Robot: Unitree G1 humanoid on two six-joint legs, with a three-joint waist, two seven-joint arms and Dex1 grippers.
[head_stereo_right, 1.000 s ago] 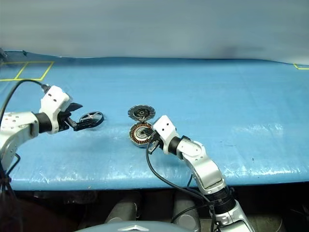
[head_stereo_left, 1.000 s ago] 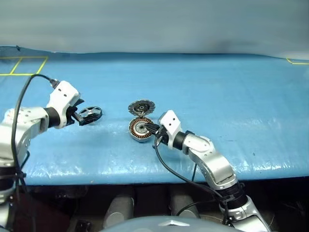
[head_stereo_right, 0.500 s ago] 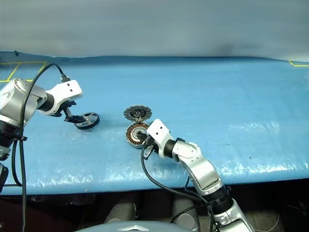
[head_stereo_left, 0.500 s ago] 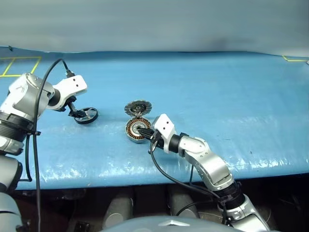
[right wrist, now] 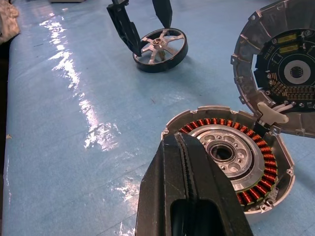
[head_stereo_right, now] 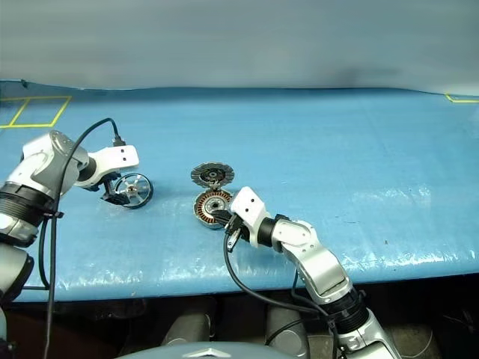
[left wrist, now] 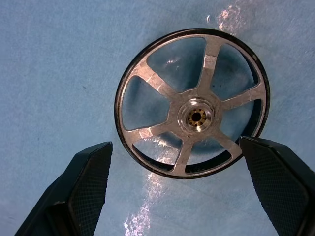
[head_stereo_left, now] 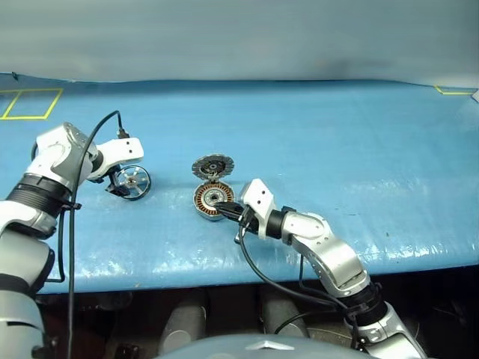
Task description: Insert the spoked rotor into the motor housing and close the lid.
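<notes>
The spoked rotor (left wrist: 197, 116) lies flat on the blue table, left of the motor housing (head_stereo_left: 211, 200). My left gripper (left wrist: 173, 145) points down over the rotor. It is open, with one finger on each side of the rim. The housing shows its copper windings (right wrist: 256, 191). Its lid (right wrist: 288, 73) stands swung open on the far side. My right gripper (right wrist: 184, 196) is shut on nothing, and its tip is at the housing's near rim (head_stereo_right: 222, 219).
A glossy blue sheet covers the table (head_stereo_left: 337, 149). Yellow tape marks lie at the far left (head_stereo_left: 30, 101) and far right (head_stereo_left: 449, 90). The table's front edge (head_stereo_left: 224, 269) runs close under my right arm. Black cables hang from both wrists.
My left gripper has turned from a slant to pointing down and now straddles the rotor, still open. The right gripper stays at the housing. The head view has shifted a little.
</notes>
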